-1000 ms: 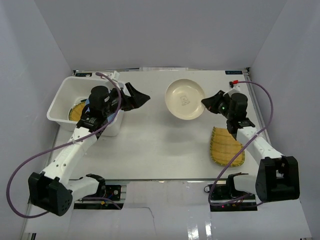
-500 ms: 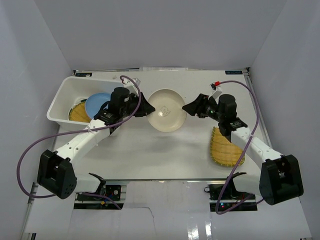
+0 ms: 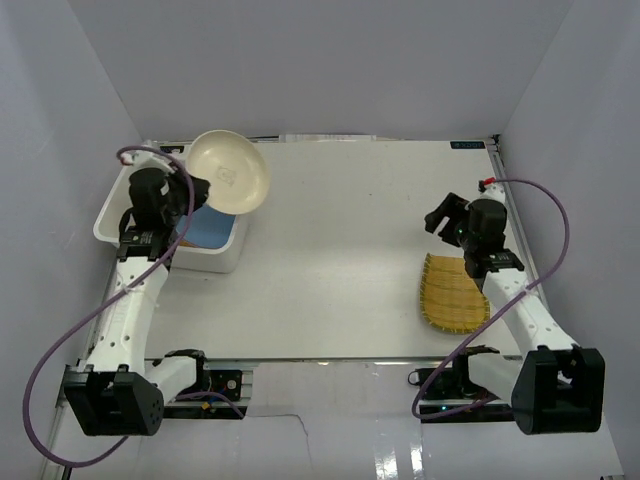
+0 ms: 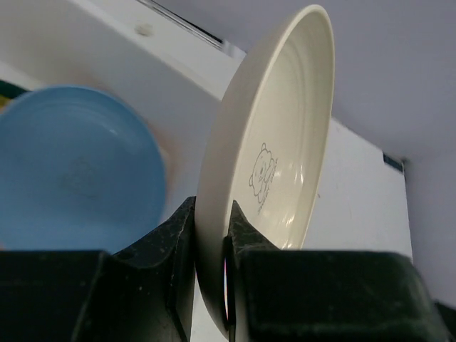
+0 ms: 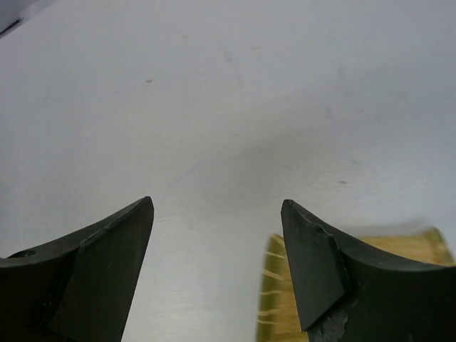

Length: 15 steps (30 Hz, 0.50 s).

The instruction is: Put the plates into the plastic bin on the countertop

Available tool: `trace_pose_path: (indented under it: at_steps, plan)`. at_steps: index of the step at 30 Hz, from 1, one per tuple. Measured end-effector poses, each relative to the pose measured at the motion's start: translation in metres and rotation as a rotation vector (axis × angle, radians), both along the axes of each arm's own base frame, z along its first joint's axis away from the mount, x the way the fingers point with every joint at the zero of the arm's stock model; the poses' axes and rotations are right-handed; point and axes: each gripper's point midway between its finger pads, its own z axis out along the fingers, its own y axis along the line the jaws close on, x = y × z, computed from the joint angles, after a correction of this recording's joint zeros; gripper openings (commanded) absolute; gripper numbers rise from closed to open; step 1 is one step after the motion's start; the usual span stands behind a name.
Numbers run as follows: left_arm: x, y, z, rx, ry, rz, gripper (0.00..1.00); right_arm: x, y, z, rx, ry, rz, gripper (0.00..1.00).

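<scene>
Firmly, the left jaws pinch a tilted cream plate's (image 4: 285,142) rim over the bin (image 3: 215,258) at ten o'clock, which holds a blue plate (image 4: 71,171). The right jaws gape empty above the surface (image 3: 340,250).

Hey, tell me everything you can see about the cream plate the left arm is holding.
The cream plate is round, shallow and glossy, with a raised rim and a small line drawing of a bear in its well. The left gripper pinches its rim, one finger on each face, so it hangs steeply tilted in the air over the far right corner of the plastic bin, beside the blue plate lying inside. Nothing else touches it.
</scene>
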Motion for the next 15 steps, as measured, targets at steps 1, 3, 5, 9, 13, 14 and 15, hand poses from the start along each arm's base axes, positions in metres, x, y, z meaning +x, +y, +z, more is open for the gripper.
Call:
trace_pose_path:
  at_steps: [1, 3, 5, 9, 13, 14, 15]
  plan:
    - [-0.001, 0.025, 0.001, -0.011, -0.006, 0.075, 0.16, -0.005, -0.018, -0.006, -0.016, 0.009, -0.065, 0.78]
    - [-0.007, 0.062, -0.004, -0.036, -0.004, 0.193, 0.17, -0.021, -0.058, -0.021, -0.035, 0.025, -0.204, 0.78]
    - [-0.012, 0.087, -0.014, -0.061, 0.016, 0.286, 0.18, -0.044, -0.097, -0.040, -0.041, 0.047, -0.355, 0.78]
    - [-0.015, 0.109, -0.040, -0.106, 0.082, 0.397, 0.22, -0.086, -0.139, -0.082, -0.046, 0.118, -0.554, 0.88]
    - [-0.020, 0.118, -0.068, -0.146, 0.143, 0.455, 0.61, -0.110, -0.143, -0.120, -0.037, 0.220, -0.605, 0.89]
    - [-0.021, 0.121, -0.074, -0.156, 0.157, 0.470, 0.86, -0.114, -0.143, -0.127, -0.034, 0.244, -0.609, 0.89]
    - [-0.021, 0.124, -0.079, -0.163, 0.170, 0.483, 0.95, -0.116, -0.142, -0.132, -0.026, 0.262, -0.609, 0.89]
